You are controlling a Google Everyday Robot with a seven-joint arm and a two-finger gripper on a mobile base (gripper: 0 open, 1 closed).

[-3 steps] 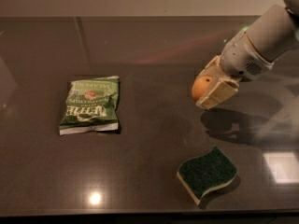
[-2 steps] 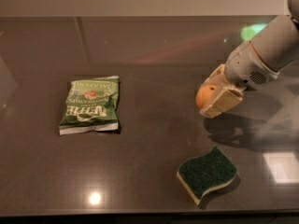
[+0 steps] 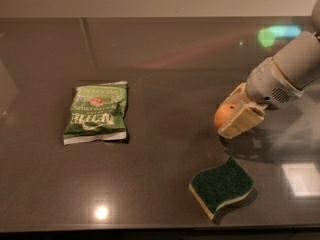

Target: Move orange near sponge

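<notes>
**A:** Where does your pincer stand, and what has changed in the last second?

**B:** Your pincer is closed around the orange, one pale finger on either side of the fruit. It sits toward the right edge of the tabletop, about midway between the far edge and the near one. A second ago you held it further back. Since then it has come down toward the near edge and a touch to the right, carrying the orange along.

**A:** So how does the orange lie to the sponge?

**B:** Closer than before. The sponge lies by the near edge, right of the middle, dark green face up, and it has not shifted. The orange is now just beyond it on the far side, near it but apart. You cannot tell whether the fruit touches the tabletop or hangs just above it.

**A:** And the rest?

**B:** The chip bag lies flat toward the left edge exactly where it was, well apart from both. Your arm reaches in from the far right corner
</notes>
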